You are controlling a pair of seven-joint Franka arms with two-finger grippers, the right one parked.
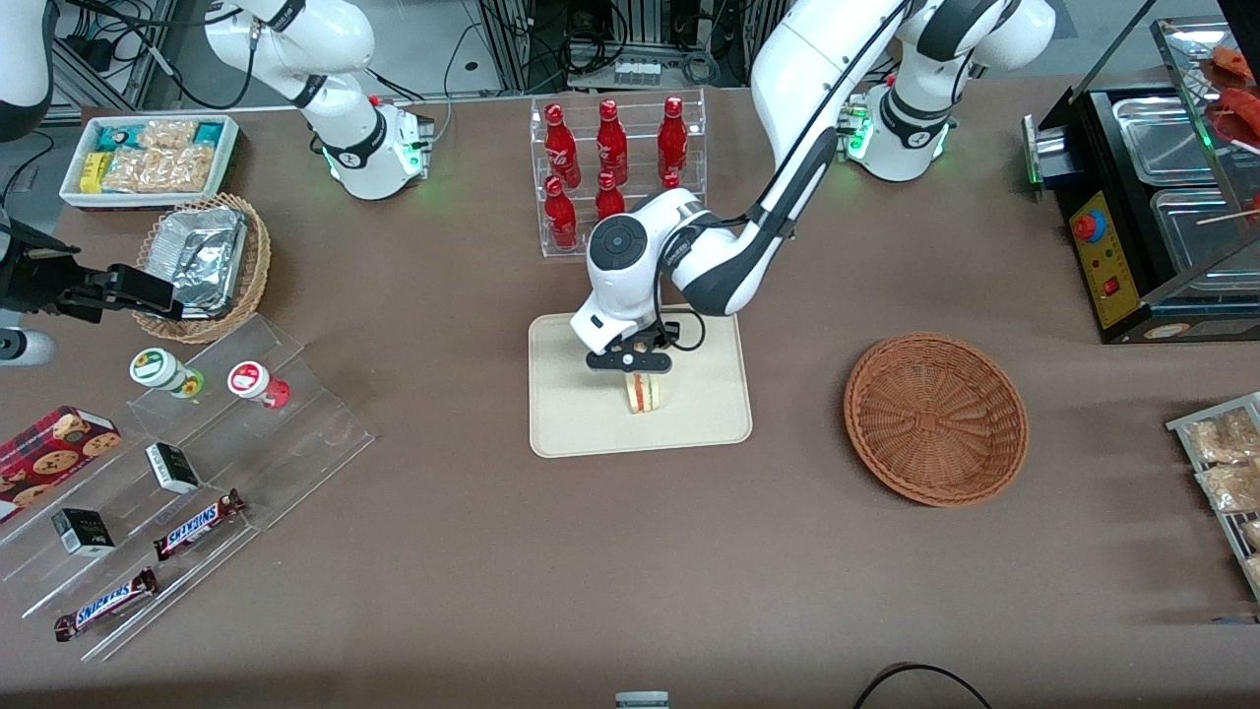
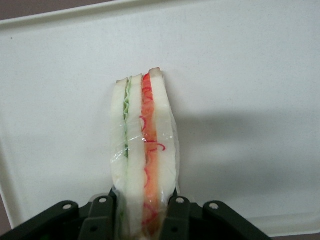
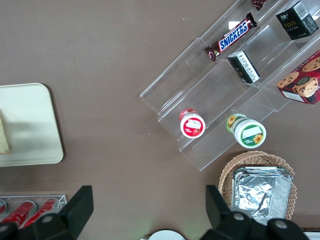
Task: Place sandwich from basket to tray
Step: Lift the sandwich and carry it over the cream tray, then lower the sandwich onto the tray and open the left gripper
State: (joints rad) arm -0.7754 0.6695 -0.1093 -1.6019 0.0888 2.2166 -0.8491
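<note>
gripper over tray, sandwich on tray

The only word that reads clearly is "SNICKERS", in white and blue letters on brown bars. Two bars lie on the clear stepped stand, well away from the gripper toward the parked arm's end of the table and nearer the front camera than it. The right wrist view shows the same word on one bar. A small black box on that stand carries pale lettering too small to read.
</note>
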